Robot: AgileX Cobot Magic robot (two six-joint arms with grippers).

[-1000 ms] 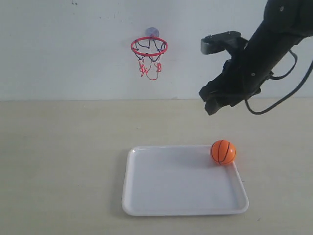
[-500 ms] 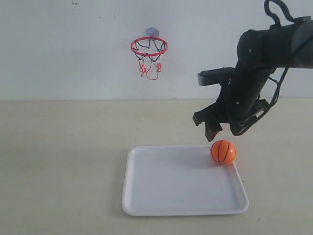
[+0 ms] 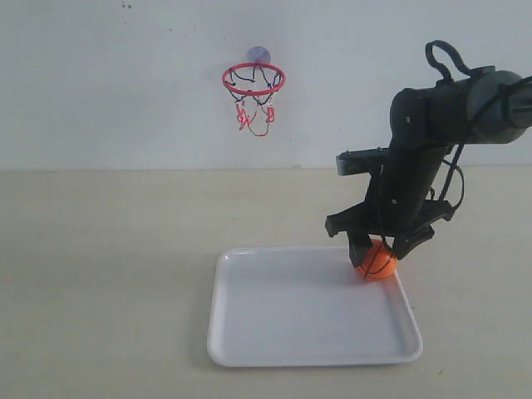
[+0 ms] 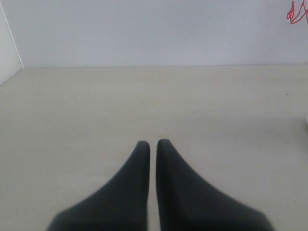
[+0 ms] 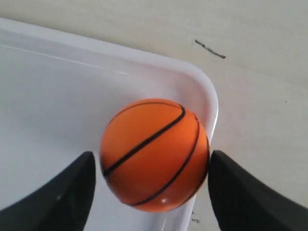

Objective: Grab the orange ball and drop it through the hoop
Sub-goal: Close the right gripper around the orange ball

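Observation:
The orange ball (image 3: 378, 263) lies in the far right corner of the white tray (image 3: 307, 332). My right gripper (image 3: 381, 252) has come down over it, open, one finger on each side. In the right wrist view the orange ball (image 5: 154, 154) fills the space between the fingers, with a thin gap at one finger and the other right at its surface; my right gripper (image 5: 153, 159) rests just above the tray (image 5: 62, 96). The hoop (image 3: 253, 80) hangs on the back wall, up and to the left. My left gripper (image 4: 153, 143) is shut over bare tabletop, holding nothing.
The tray's raised rim (image 5: 211, 110) curves right next to the ball. The beige tabletop (image 3: 100, 274) stretches left of the tray. The white wall (image 3: 125, 83) stands behind. A bit of red net (image 4: 298, 12) shows in the left wrist view.
The right arm has come down from above the tray's far right corner, and its open fingers now straddle the ball. The ball, tray and hoop have stayed put.

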